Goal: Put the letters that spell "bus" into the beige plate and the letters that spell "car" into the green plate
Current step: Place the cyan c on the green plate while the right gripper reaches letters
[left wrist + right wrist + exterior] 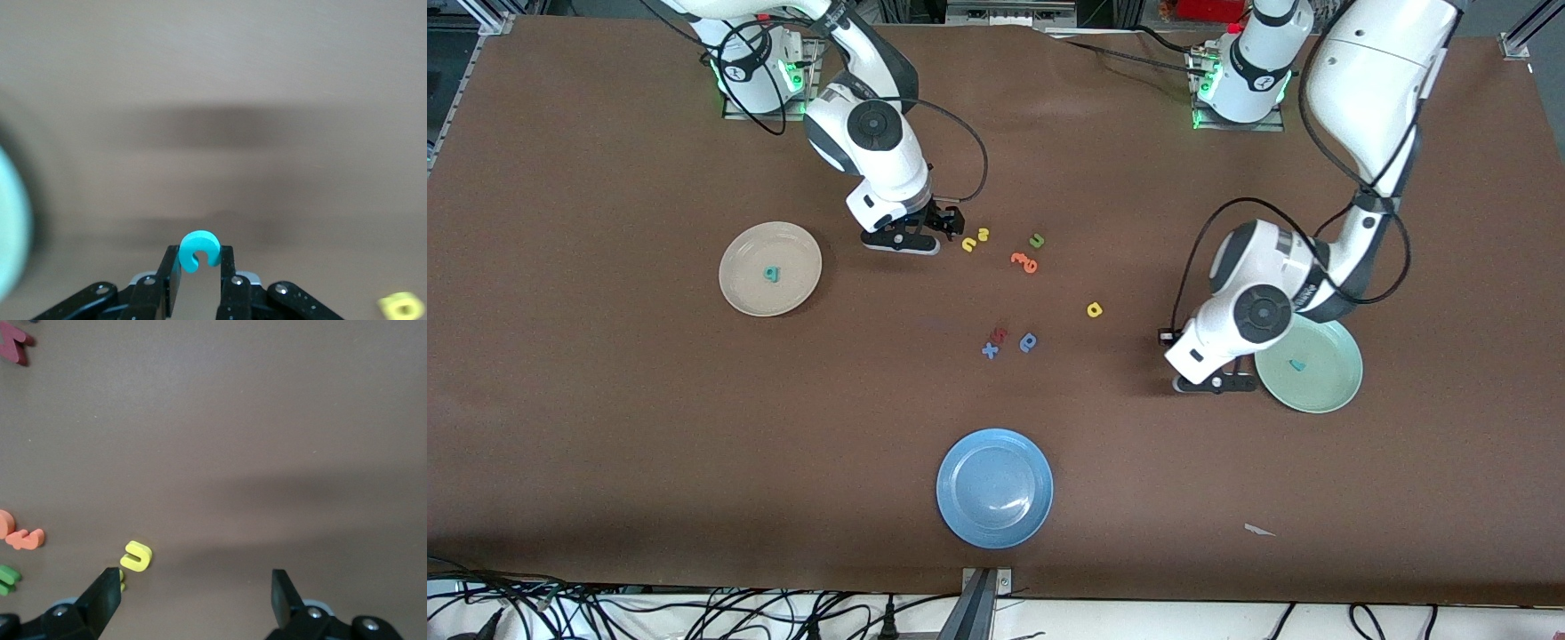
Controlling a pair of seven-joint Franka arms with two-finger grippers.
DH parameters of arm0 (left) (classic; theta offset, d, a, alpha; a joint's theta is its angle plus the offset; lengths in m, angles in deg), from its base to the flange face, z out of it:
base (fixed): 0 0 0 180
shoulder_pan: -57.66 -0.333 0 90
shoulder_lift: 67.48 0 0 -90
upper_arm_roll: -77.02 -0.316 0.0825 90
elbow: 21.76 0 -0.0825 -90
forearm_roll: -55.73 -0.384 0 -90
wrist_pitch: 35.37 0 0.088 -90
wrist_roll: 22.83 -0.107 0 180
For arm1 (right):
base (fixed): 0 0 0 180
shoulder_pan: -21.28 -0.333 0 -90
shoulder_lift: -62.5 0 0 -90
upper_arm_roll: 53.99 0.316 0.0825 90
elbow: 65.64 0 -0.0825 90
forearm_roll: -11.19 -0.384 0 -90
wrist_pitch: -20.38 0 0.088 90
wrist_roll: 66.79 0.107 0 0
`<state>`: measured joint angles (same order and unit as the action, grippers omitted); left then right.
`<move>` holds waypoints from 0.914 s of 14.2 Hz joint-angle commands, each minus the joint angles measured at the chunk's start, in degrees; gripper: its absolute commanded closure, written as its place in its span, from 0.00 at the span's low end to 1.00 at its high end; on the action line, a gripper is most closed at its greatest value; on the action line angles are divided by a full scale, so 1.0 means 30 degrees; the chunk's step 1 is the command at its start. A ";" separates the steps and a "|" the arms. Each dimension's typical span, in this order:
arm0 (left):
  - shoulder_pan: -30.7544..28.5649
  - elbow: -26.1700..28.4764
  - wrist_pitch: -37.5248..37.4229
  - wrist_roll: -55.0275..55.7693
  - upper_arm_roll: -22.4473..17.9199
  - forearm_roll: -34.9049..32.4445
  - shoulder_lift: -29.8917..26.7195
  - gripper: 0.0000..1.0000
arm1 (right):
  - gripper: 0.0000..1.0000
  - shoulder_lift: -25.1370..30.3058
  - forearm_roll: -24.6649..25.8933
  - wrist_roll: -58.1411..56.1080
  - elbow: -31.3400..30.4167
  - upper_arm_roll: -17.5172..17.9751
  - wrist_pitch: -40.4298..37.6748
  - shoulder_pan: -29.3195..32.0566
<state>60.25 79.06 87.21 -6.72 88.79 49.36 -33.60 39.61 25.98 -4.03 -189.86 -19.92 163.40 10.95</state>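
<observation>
Teal "c": light, soft foam, pinched edgewise in left gripper beside green plate. Right gripper wide open, empty, over yellow "u".

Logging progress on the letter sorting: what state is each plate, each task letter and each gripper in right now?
beige plate: holds teal b
green plate: holds one teal letter
blue plate: nothing in it
teal c: gripped, in the air
yellow u: on table
yellow a: on table
left gripper: shut on teal c
right gripper: open, over table
</observation>
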 commanded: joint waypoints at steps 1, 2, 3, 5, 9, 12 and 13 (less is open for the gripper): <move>-0.2026 0.0113 -0.0576 -0.2841 0.0266 -0.0544 -0.0657 0.85 | 0.00 -0.1333 0.1452 0.1893 0.0888 -0.0574 0.0460 -0.0947; -0.2700 0.0171 -0.0605 -0.3515 0.0266 -0.0544 -0.0687 0.85 | 0.00 -0.1771 0.2067 0.2799 0.1179 -0.0953 0.0723 -0.1414; -0.3199 0.0171 -0.0576 -0.3841 0.0266 -0.0544 -0.0716 0.85 | 0.00 -0.2240 0.2769 0.3794 0.1646 -0.1130 0.0813 -0.1825; -0.3905 0.0317 -0.0605 -0.4019 0.0236 -0.0573 -0.0863 0.85 | 0.00 -0.3177 0.3680 0.5379 0.2730 -0.1161 0.0726 -0.2354; -0.4608 0.0377 -0.0722 -0.4078 0.0177 -0.3111 -0.0600 0.20 | 0.00 -0.3826 0.4707 0.6381 0.3174 -0.1191 0.0725 -0.2591; -0.4322 0.0054 -0.0986 -0.4198 0.0440 -0.3240 -0.0629 0.00 | 0.00 -0.4993 0.7013 0.8219 0.3494 -0.1191 0.0755 -0.2824; -0.3767 0.0054 -0.0986 -0.3877 0.0528 -0.3210 -0.0629 0.00 | 0.01 -0.5289 0.7923 0.9156 0.3526 -0.1191 0.0784 -0.2941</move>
<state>46.79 79.49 85.43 -19.02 89.34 41.06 -34.77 27.03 44.90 18.27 -181.57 -23.11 165.83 3.61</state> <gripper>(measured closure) 0.410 0.000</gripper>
